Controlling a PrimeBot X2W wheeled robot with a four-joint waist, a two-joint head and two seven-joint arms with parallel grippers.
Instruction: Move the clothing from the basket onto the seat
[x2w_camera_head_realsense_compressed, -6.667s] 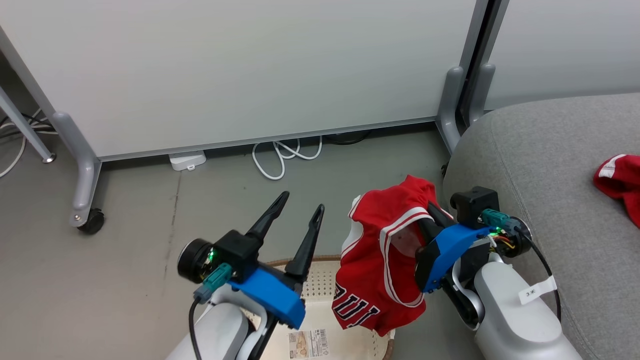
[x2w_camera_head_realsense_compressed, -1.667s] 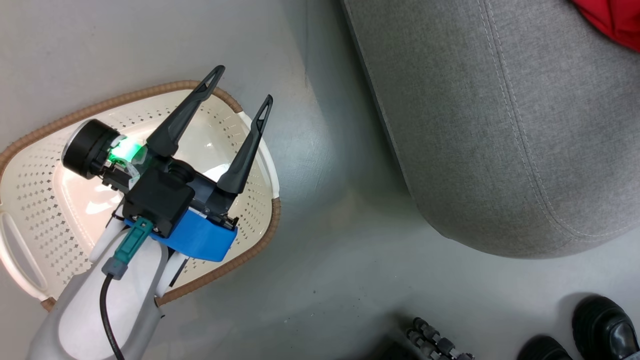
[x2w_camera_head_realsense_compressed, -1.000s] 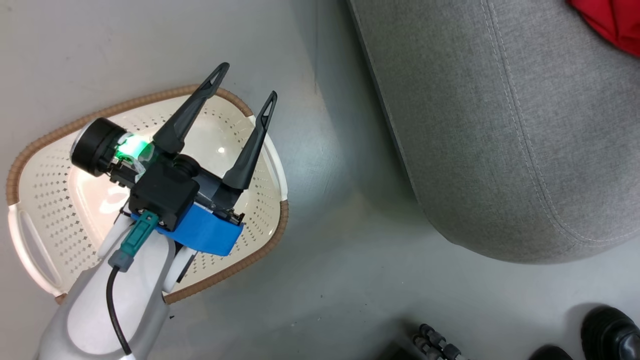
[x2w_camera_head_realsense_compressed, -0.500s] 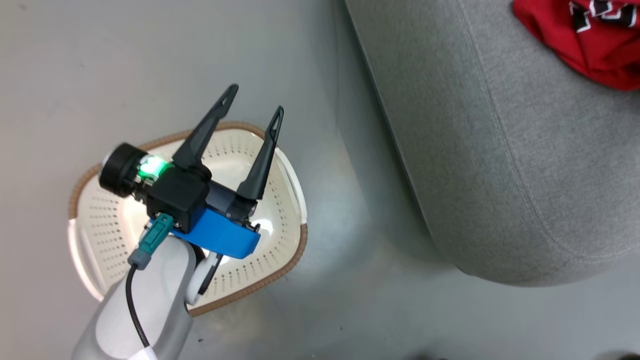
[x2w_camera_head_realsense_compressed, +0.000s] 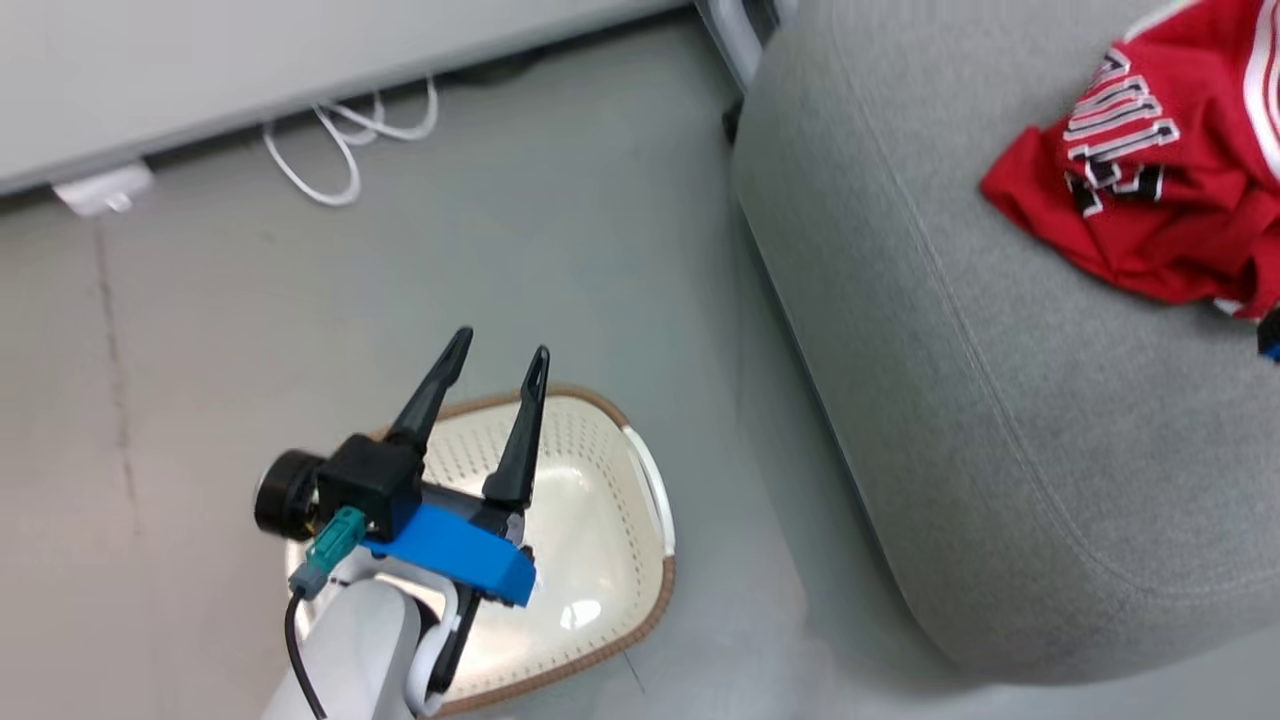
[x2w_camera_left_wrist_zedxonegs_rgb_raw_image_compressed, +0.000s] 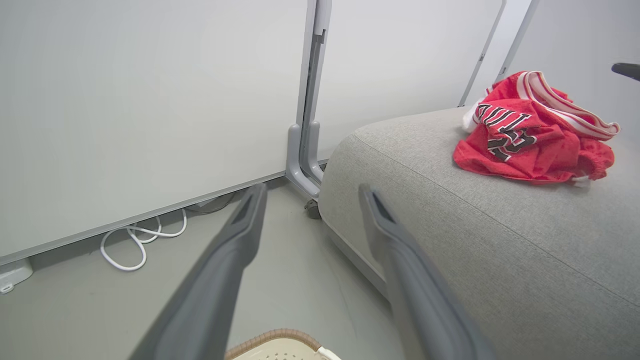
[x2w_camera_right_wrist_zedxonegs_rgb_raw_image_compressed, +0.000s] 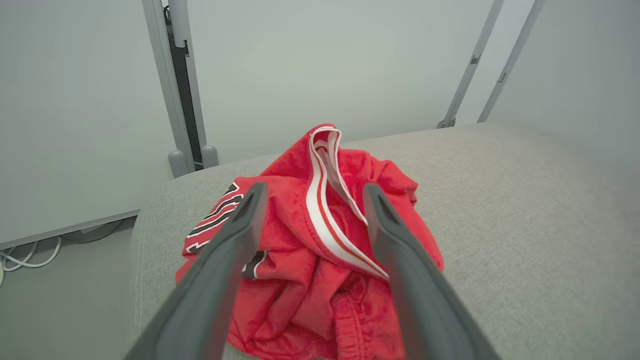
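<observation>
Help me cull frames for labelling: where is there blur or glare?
Head view: slight motion smear, clothing lettering soft, glare spots on the basket floor. Left wrist view: left pincer out of focus up close, seat sharp. Right wrist view: right pincer likewise soft, clothing crisp.

The clothing (x2w_camera_head_realsense_compressed: 1150, 225) runs off the head view's right edge.

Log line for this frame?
clothing: on seat | basket: no clothing seen | left gripper: open, above basket | right gripper: open, pointing at clothing
</observation>
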